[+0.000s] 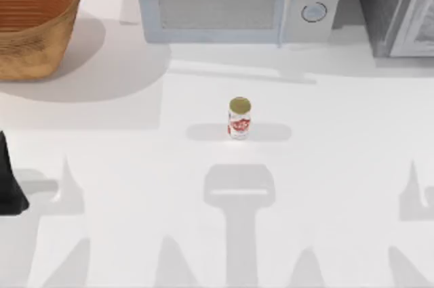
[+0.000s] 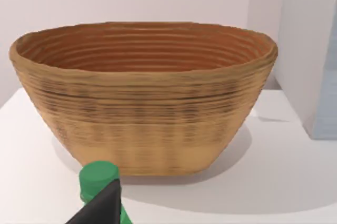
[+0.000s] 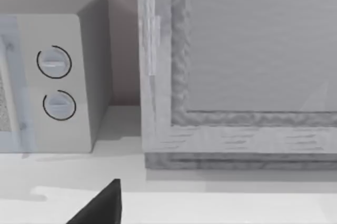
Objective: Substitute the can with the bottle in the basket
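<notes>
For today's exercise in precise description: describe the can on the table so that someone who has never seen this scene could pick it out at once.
Start at the microwave along the table's far edge, with the wicker basket at the far left. In front of the microwave, out in the open middle of the white table, the can stands upright. It is a small white cylinder with red markings and a dull gold top, nothing touching it.

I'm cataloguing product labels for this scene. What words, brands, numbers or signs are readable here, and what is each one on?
No text can be read.
The can: red markings on its white side, too blurred to read.
The microwave: two round dials, no legible numbers or signs.
The bottle: plain green cap, label not in view.
The basket: no markings.
</notes>
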### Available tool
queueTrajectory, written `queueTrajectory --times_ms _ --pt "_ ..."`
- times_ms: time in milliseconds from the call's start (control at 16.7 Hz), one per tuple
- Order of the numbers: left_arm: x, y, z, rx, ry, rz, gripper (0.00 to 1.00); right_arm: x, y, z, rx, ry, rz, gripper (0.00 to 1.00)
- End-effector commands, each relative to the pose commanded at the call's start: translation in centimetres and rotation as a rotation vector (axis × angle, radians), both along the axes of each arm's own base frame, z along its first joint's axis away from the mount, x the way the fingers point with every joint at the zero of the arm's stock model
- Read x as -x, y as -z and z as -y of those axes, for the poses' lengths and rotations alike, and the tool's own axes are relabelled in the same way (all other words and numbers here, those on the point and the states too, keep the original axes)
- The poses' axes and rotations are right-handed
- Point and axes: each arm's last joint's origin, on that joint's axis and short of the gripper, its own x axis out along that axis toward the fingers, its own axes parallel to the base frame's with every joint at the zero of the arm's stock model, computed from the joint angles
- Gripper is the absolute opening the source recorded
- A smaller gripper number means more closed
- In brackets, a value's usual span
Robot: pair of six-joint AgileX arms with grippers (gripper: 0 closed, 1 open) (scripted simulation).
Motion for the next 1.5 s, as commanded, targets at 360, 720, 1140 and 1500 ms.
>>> queueTrajectory --times_ms 360,720,1140,1500 --pt "-2.2 0.4 -1.1 -0.010 0.015 -0.024 1.00 0.0 0.0 0.0 0.000 0.000 0.000 1.00" --pt "-4.2 2.3 -3.0 -0.015 0.020 -0.070 1.00 0.0 0.0 0.0 0.000 0.000 0.000 1.00" --pt "-4.9 5.5 -5.2 -0.006 0.017 -0.125 1.00 0.0 0.0 0.0 0.000 0.000 0.000 1.00" --pt "-4.5 7.7 -6.4 0.003 0.017 -0.153 1.00 0.0 0.0 0.0 0.000 0.000 0.000 1.00"
